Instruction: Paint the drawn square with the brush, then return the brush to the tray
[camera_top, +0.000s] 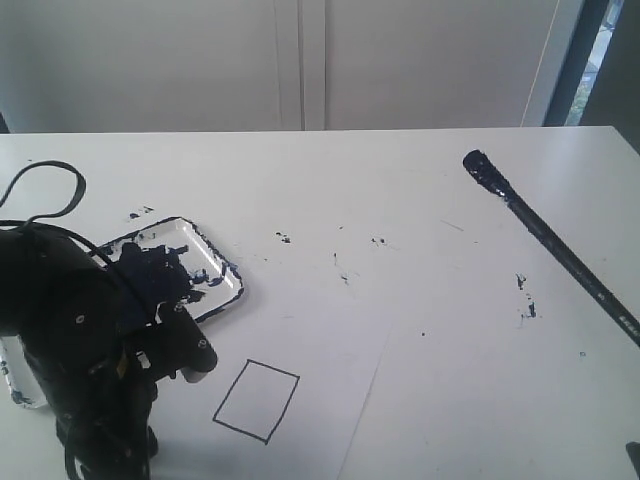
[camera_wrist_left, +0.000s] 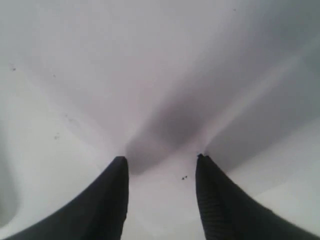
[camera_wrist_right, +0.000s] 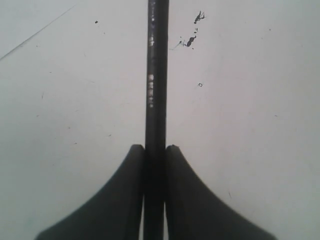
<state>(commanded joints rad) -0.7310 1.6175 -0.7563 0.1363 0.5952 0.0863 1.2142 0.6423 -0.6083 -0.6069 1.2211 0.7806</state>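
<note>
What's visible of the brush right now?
The brush is a long, thin black stick; its lumpy tip is clotted with dark paint, and faint pale print runs along the handle. The right gripper is shut on the handle, a jaw each side. In the exterior view it slants from the right edge up and left over the table. Whether the tip touches the table is unclear.

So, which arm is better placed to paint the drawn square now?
Right: the right gripper is shut on the brush. The left gripper is open and empty, though that arm stands nearer the drawn square, which is white inside.
</note>
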